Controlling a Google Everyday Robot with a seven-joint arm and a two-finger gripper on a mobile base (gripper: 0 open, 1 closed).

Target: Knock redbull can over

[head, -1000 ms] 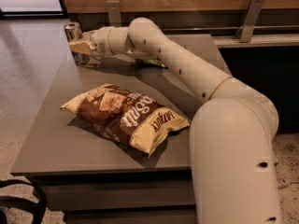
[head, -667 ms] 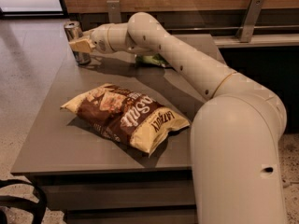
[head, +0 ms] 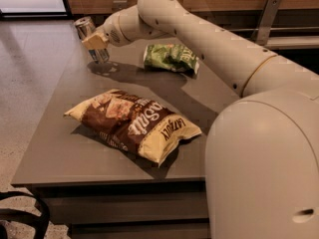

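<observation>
The redbull can (head: pixel 85 28), slim and silver-blue with a shiny top, is held in my gripper just above the table's far left corner and leans with its top toward the left. My gripper (head: pixel 94 40) is closed around the can's middle and covers part of its body. The can's lower end (head: pixel 102 57) shows just below the gripper, just above the tabletop. My arm (head: pixel 199 34) reaches in from the right, above the table.
A large brown and yellow chip bag (head: pixel 132 123) lies in the middle of the grey table (head: pixel 55 153). A green chip bag (head: pixel 170 58) lies at the back under my arm. The table's left edge drops to the floor right beside the can.
The can has gone from upright to leaning. My arm has swung up and back, which uncovered the green bag. The brown bag has not moved.
</observation>
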